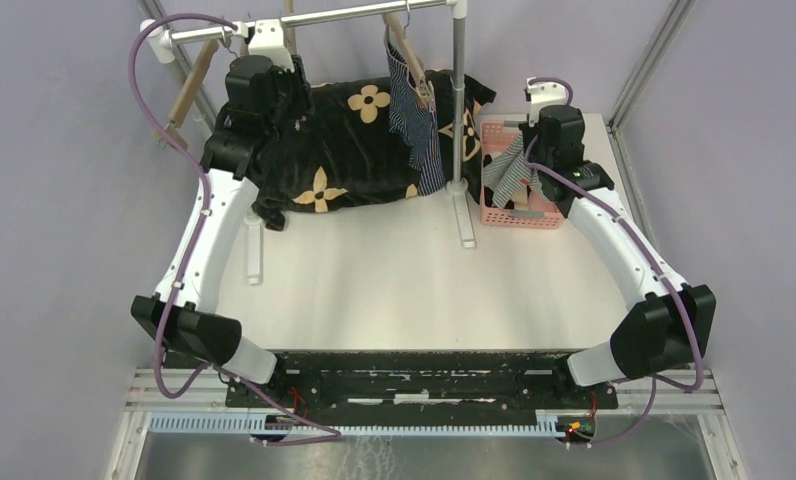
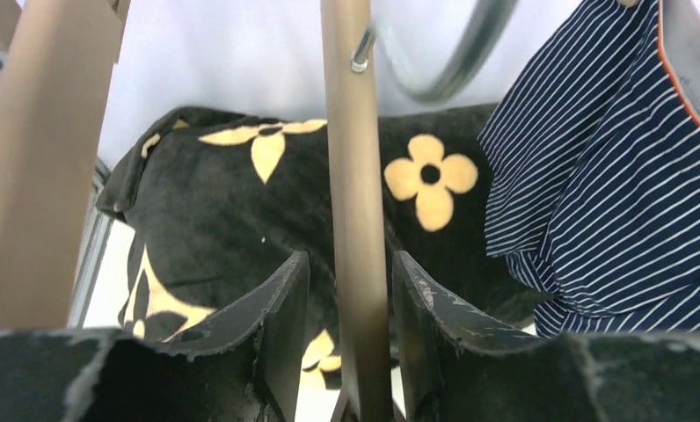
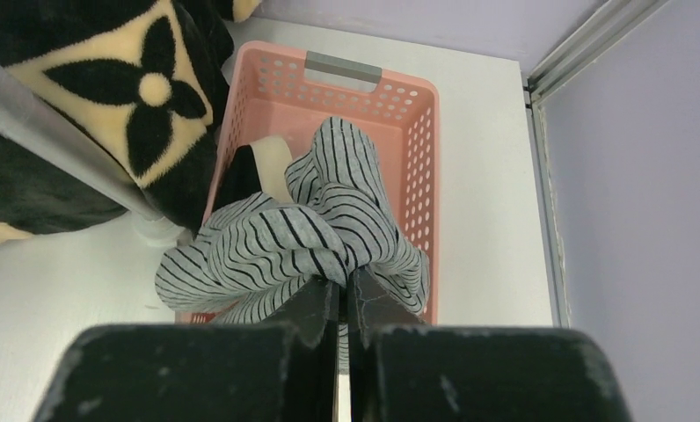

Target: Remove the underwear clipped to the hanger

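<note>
left fingers (image 2: 280, 334) apart round hanger (image 2: 353, 176) | right fingers (image 3: 316, 316) clamp striped briefs (image 3: 311, 220) over basket (image 3: 417, 114) | drop now, you overshoot rim

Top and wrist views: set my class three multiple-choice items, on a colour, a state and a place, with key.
1. The basket is: A blue, B pink, C green.
2. The right gripper is: A open, B shut on the grey striped underwear, C out of view.
3. The navy striped underwear is: A in the basket, B in the right gripper, C hanging from a hanger on the rail.
Key: B, pink walls; B, jaws closed on the cloth; C, it dangles below the rail.
</note>
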You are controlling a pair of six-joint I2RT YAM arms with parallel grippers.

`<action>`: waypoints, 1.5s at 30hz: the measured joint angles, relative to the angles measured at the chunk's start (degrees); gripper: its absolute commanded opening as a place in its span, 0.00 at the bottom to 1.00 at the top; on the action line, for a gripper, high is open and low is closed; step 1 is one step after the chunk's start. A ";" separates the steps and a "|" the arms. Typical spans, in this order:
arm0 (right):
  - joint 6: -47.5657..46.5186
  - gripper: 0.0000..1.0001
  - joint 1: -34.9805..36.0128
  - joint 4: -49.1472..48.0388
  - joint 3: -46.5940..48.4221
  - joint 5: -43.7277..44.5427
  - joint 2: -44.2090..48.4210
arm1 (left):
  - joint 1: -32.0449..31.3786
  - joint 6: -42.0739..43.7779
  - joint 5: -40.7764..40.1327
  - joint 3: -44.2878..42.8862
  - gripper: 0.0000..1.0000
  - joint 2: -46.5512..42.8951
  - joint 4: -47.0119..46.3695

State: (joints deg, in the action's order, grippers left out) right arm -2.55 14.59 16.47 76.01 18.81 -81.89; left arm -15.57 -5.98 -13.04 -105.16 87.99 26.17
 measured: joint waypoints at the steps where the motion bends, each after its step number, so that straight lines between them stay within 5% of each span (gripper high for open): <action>1: 0.00 0.01 -0.09 -0.26 0.48 -0.22 -0.68 | 0.02 0.00 0.04 1.66 0.48 -1.03 -0.09; 22: 2.99 0.02 -8.31 -1.73 5.66 -0.15 -20.15 | 0.11 0.00 6.78 8.07 0.47 -21.22 -2.32; 24: 4.20 0.40 -9.14 -1.51 5.66 -0.13 -21.14 | 0.11 0.00 8.09 8.07 0.47 -21.53 -2.34; 26: 5.62 0.51 -9.79 -1.18 5.66 0.07 -22.29 | 0.11 -0.11 9.79 8.07 0.46 -21.57 -2.34; 35: 10.19 0.53 -10.34 -1.97 -1.64 0.50 -20.00 | -5.55 -0.85 14.97 1.99 0.47 -16.37 -1.36; 42: 11.76 0.55 -10.29 -2.89 -5.27 -0.02 -6.60 | -14.27 -0.81 14.60 -10.08 0.48 -6.10 1.22; 45: 12.31 0.55 -10.29 -3.26 -6.45 -1.51 -0.50 | -14.69 -0.87 14.19 -13.09 0.58 -2.40 1.44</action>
State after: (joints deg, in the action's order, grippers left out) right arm 9.76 4.29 13.21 69.56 17.30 -82.39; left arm -30.26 -6.85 1.15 -118.26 85.58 27.62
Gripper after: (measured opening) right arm 0.545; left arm 0.499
